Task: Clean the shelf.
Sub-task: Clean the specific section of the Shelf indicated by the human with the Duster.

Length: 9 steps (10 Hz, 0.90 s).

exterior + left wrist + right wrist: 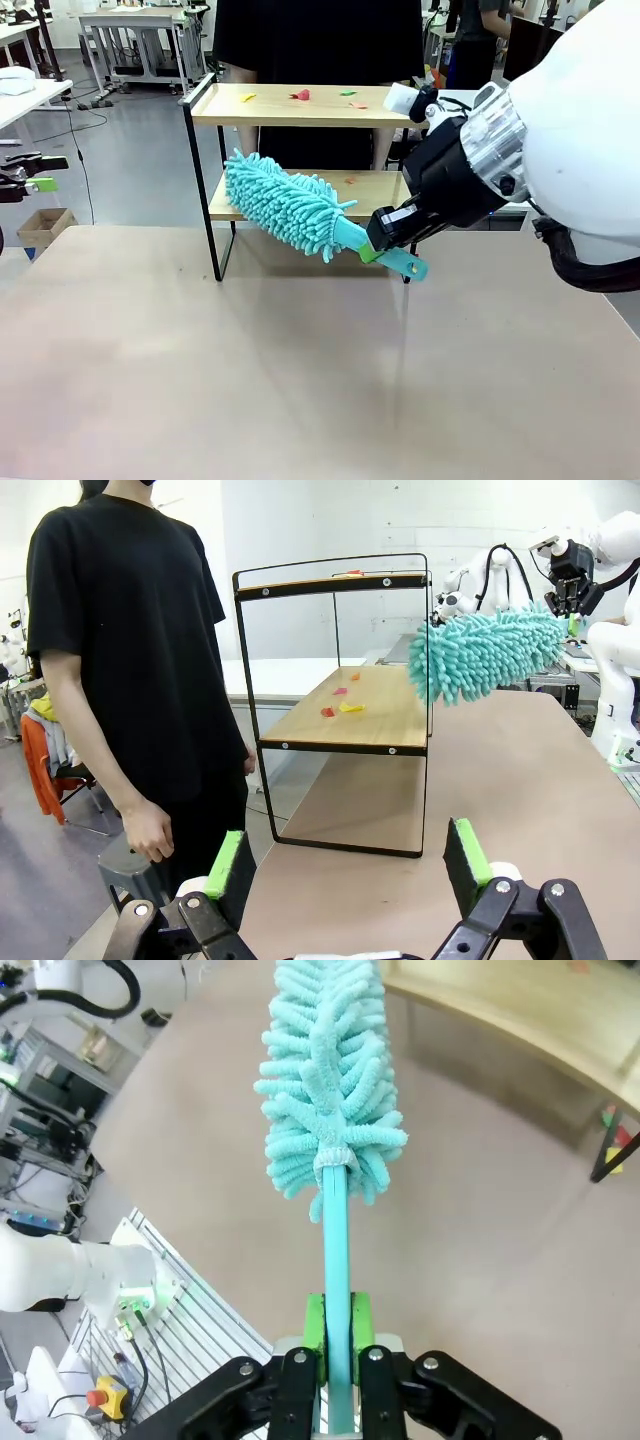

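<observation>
The shelf [300,118] stands at the table's far side, with small coloured scraps [300,95] on its top board and more scraps [340,708] on its lower board. My right gripper [385,248] is shut on the handle of a teal fluffy duster [285,205], whose head hangs tilted in front of the lower board's left half. In the right wrist view the handle sits between the pads of the gripper [338,1325], and the duster head [330,1080] runs over the table beside the shelf board [520,1020]; contact cannot be told. My left gripper [347,865] is open at the table's left side, facing the shelf [340,745].
A person in a black shirt [320,40] stands close behind the shelf, one hand [150,830] hanging down. The tan table [300,380] stretches wide in front of the shelf. A cardboard box [45,225] sits on the floor at left.
</observation>
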Each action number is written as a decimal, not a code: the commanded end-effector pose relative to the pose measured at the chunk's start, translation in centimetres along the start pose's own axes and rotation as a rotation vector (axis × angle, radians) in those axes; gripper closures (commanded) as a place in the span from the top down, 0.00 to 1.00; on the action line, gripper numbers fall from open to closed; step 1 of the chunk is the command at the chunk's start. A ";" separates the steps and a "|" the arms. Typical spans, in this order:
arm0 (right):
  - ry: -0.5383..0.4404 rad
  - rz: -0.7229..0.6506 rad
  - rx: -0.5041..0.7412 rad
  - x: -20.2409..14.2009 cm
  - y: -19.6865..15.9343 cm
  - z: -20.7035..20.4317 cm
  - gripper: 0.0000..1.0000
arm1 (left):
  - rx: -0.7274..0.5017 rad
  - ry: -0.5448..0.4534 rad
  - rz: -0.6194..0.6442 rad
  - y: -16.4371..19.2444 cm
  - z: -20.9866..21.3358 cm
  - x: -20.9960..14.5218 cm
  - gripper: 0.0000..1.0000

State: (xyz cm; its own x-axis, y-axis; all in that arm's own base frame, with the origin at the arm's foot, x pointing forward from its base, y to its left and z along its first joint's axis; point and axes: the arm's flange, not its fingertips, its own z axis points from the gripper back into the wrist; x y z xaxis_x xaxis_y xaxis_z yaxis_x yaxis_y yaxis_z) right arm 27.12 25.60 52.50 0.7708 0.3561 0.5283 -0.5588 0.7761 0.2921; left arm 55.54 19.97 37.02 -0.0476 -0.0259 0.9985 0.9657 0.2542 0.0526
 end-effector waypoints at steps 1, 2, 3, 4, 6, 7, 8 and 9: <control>-0.080 -0.041 0.039 1.7 0.5 -1.4 0.13 | 0.001 -0.002 -0.005 -0.2 0.0 0.3 1.00; -0.104 -0.071 0.037 2.9 0.7 -2.0 0.13 | 0.001 -0.002 -0.005 -0.2 0.0 0.3 1.00; -0.111 -0.083 0.032 3.9 1.2 -2.9 0.13 | 0.001 -0.002 -0.005 -0.2 0.0 0.3 1.00; -0.122 -0.096 0.025 4.9 1.8 -4.0 0.13 | 0.001 -0.002 -0.005 -0.2 0.0 0.3 1.00; -0.141 -0.141 -0.035 7.1 3.4 -6.8 0.13 | 0.001 -0.002 -0.005 -0.2 0.0 0.3 1.00; -0.153 -0.151 -0.078 8.1 4.3 -8.5 0.13 | 0.001 -0.002 -0.005 -0.2 0.0 0.3 1.00; -0.165 -0.181 -0.105 9.3 5.6 -10.4 0.13 | 0.001 -0.002 -0.005 -0.2 0.0 0.3 1.00; -0.179 -0.200 -0.170 9.9 6.3 -11.4 0.13 | 0.001 -0.002 -0.005 -0.2 0.0 0.3 1.00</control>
State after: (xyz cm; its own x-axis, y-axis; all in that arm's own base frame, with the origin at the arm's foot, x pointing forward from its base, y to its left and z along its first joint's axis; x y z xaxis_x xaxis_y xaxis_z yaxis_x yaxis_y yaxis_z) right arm 34.11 36.81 49.58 0.7926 0.1536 0.5901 -0.4110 0.8494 0.3310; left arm 55.54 19.97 37.01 -0.0473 -0.0257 0.9986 0.9658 0.2541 0.0523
